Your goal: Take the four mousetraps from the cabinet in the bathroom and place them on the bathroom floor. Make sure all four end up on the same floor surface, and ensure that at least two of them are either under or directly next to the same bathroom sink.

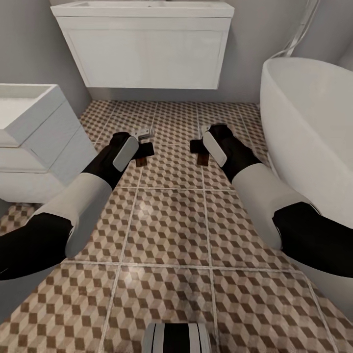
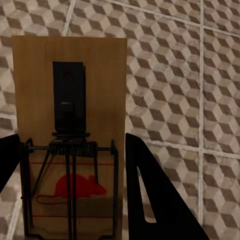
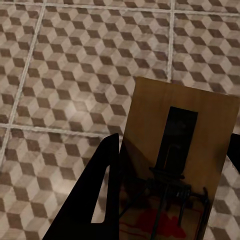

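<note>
2 mousetraps in play here, the left claw clamping one mousetrap and the right claw another, so I'd lower both flat onto the bathroom floor by the sink before letting go.

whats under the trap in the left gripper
Under the mousetrap held between the left gripper fingers is cube-patterned bathroom floor, seen around its edges in the left wrist view. The tile directly behind the board is covered, so nothing there can be told.
</note>
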### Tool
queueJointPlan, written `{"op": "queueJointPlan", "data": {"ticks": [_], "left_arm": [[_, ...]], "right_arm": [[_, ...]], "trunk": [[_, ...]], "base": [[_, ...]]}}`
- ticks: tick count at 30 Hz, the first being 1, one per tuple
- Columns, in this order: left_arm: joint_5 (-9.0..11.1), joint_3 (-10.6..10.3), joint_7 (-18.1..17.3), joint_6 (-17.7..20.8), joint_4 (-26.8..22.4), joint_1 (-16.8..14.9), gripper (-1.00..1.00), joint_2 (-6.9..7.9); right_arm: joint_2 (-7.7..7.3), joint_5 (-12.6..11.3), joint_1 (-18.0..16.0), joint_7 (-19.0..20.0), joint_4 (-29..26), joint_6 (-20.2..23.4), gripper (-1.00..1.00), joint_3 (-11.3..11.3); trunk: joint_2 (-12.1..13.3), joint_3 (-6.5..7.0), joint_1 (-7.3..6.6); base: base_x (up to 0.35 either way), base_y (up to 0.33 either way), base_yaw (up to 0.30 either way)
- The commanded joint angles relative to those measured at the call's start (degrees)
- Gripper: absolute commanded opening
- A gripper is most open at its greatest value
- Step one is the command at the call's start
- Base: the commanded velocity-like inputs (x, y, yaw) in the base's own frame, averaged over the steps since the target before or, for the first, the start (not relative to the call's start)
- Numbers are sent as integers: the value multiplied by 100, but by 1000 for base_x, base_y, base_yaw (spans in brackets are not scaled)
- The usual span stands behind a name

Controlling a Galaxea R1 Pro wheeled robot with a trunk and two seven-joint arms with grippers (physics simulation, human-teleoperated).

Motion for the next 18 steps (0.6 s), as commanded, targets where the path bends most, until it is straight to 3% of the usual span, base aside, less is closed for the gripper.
{"op": "queueJointPlan", "data": {"ticks": [1, 9, 12, 18], "left_arm": [[40, -26, 49, 9, -6, -4, -100, 4], [52, -38, 33, 5, -61, -6, -100, 3], [54, -58, -55, 8, -129, -4, -100, 6], [27, -83, -565, 15, -227, -2, -100, 42]], "right_arm": [[0, -55, -4, -58, -1, -13, -100, 17], [0, -61, -4, -51, 10, -93, -100, 26], [0, -62, -4, -34, 10, -96, -100, 27], [0, -57, -4, 41, 10, -59, -100, 61]], "trunk": [[-4, -27, 1], [-14, -204, 22], [-14, -204, 22], [-14, -204, 22]], "base": [[0, 0, 0], [0, 0, 0], [0, 0, 0], [0, 0, 0]]}}
